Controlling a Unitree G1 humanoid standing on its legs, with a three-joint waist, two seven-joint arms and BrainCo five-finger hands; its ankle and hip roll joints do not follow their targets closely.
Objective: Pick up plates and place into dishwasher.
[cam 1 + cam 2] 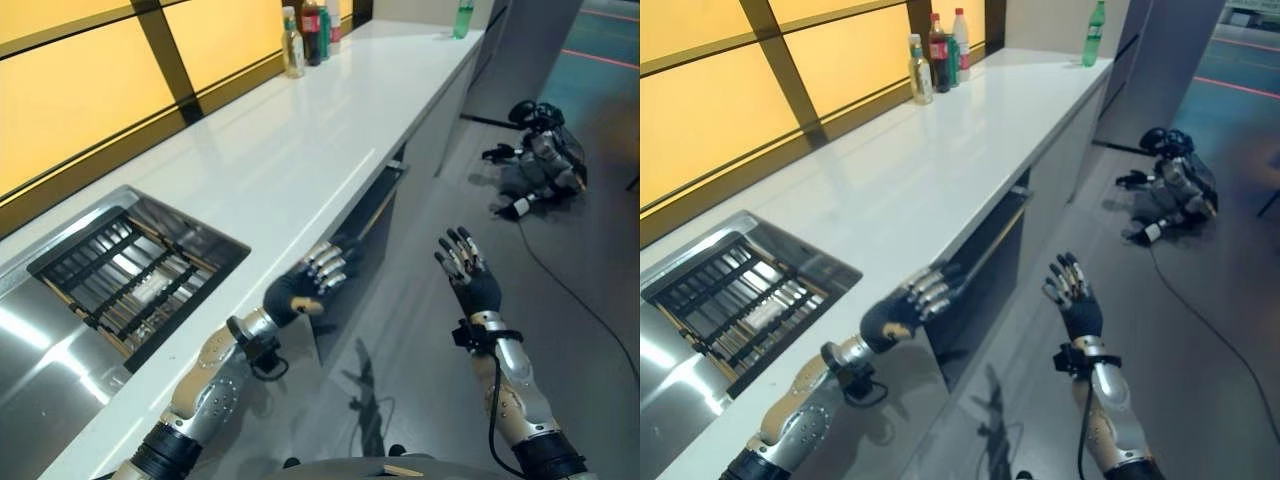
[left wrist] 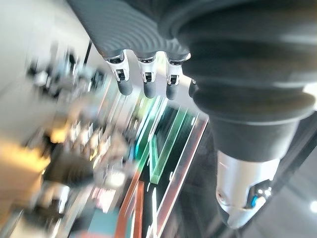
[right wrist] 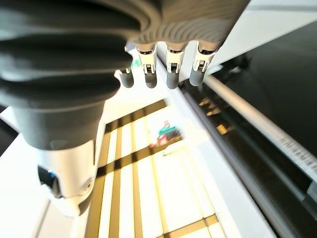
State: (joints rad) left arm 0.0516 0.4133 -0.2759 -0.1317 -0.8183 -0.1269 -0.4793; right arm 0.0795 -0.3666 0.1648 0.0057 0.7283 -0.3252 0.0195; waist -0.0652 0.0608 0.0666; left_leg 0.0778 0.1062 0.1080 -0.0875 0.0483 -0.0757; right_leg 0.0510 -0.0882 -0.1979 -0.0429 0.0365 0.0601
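Observation:
The dishwasher's dark door [image 1: 378, 203] sits under the white counter [image 1: 290, 150], its top edge tilted slightly outward. My left hand [image 1: 303, 287] hovers at the near end of that top edge with its fingers [image 2: 144, 82] straight and nothing in them. My right hand [image 1: 470, 278] is raised over the floor in front of the door, open and holding nothing. The right wrist view looks along its fingers [image 3: 171, 69] at the door's silver handle bar [image 3: 247, 111]. I see no plate.
A steel sink [image 1: 40, 350] with a dark wire rack [image 1: 120, 275] is set into the counter at my left. Several bottles [image 1: 305, 35] and a green bottle [image 1: 463, 18] stand at the far end. Dark equipment [image 1: 540, 160] lies on the floor ahead right.

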